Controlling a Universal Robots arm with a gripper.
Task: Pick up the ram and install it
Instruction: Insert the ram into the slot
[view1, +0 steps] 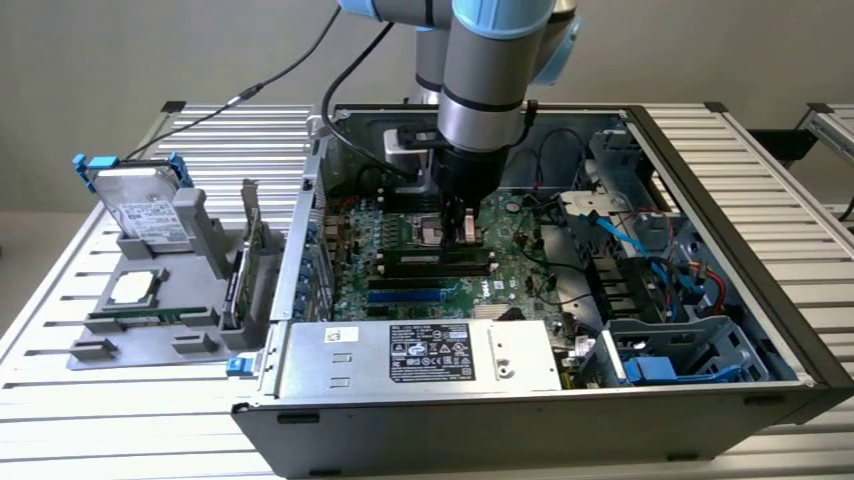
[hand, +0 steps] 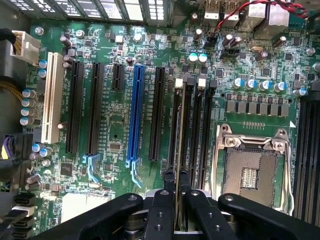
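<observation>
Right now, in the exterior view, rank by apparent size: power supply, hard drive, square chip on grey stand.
1. power supply
2. hard drive
3. square chip
Nearness favours the power supply, but gaps are plain.

End of the ram (hand: 180, 130) partly behind the claw (hand: 176, 176) fingers

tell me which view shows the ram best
The wrist view: the ram sits edge-on, clamped by the gripper, along the memory slots beside the CPU socket. In the exterior view the gripper hides one end of it.
</observation>
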